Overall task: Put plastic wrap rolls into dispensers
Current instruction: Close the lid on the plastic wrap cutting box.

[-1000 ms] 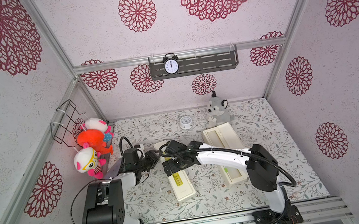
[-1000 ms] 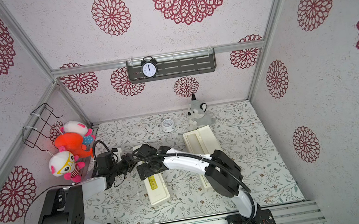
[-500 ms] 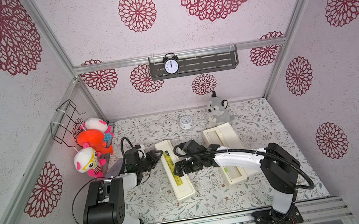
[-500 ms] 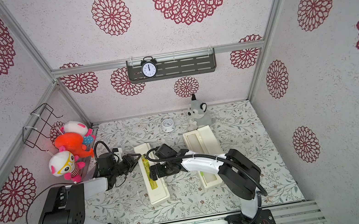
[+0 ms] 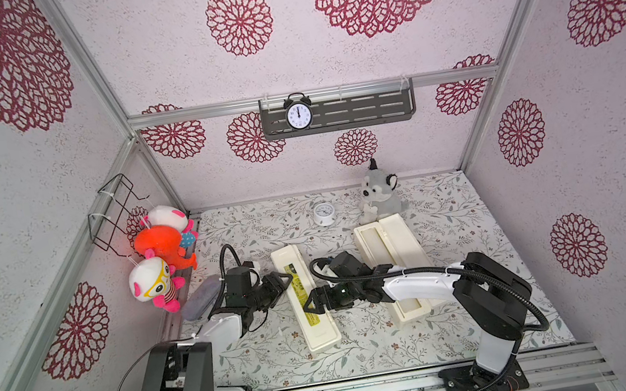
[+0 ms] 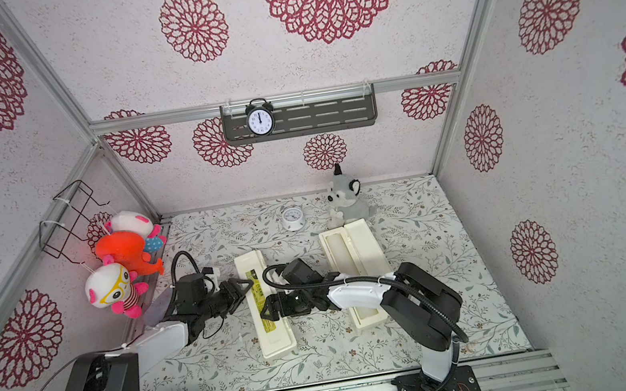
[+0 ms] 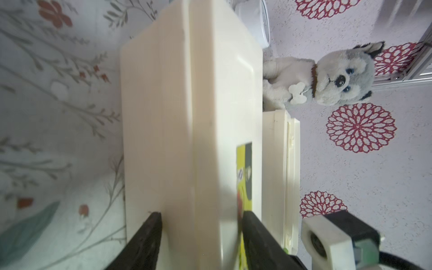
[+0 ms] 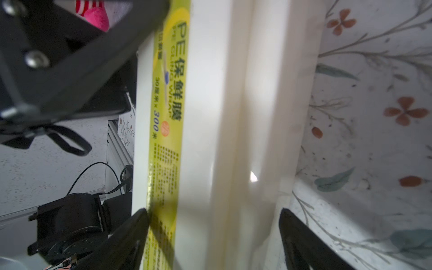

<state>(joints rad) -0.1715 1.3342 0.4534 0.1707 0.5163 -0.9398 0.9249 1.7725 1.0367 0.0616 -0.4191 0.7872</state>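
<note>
Floral-patterned worktop (image 5: 368,348) fills the booth floor, with pink walls carrying red flower prints around it. I see two dispensers lying lengthwise on it: the closed dispenser (image 5: 303,290) with its yellow-green label (image 8: 166,131) near the middle, and the open dispenser (image 5: 391,252) to its right, lid folded back, close to a grey plush dog (image 5: 378,195) and a small white clock (image 5: 324,214). My left gripper (image 5: 280,283) reaches the closed box from the left side, its fingers (image 7: 149,236) spread and straddling the box edge in the wrist view; whether they press it I cannot tell. My right gripper (image 5: 313,306) sits at the same box from the right, fingers (image 8: 297,236) spread wide on either side of it. I see no loose roll in either top view.
</note>
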